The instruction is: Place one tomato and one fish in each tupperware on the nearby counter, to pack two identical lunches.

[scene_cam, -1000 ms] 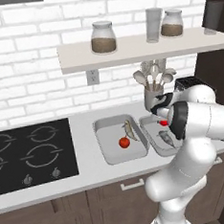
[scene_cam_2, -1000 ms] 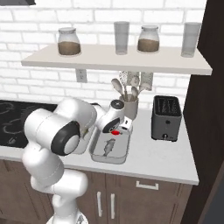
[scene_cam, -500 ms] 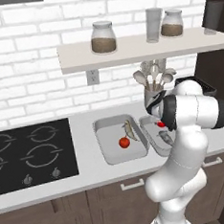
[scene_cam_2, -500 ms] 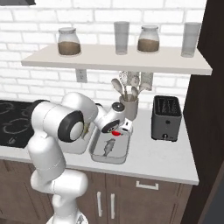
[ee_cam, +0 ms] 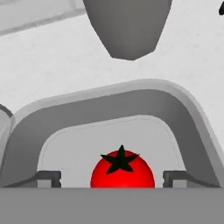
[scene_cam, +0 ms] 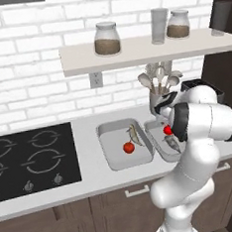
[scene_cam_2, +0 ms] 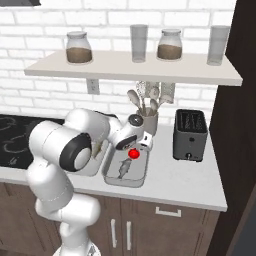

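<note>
Two light-grey tupperware sit side by side on the counter. The left tupperware holds a red tomato and a fish. The right tupperware holds a fish and a tomato. My gripper hangs just above that tomato, open. In the hand view the tomato rests on the tray floor, with a gap on each side between it and my fingertips. The tray's rim curves around it.
A grey utensil holder with spoons stands right behind the right tupperware. A black toaster is further right. A black stovetop lies to the left. A wall shelf with jars hangs overhead.
The jaws have spread apart and let go of the tomato, which now lies in the right tupperware. The arm's elbow has shifted only slightly.
</note>
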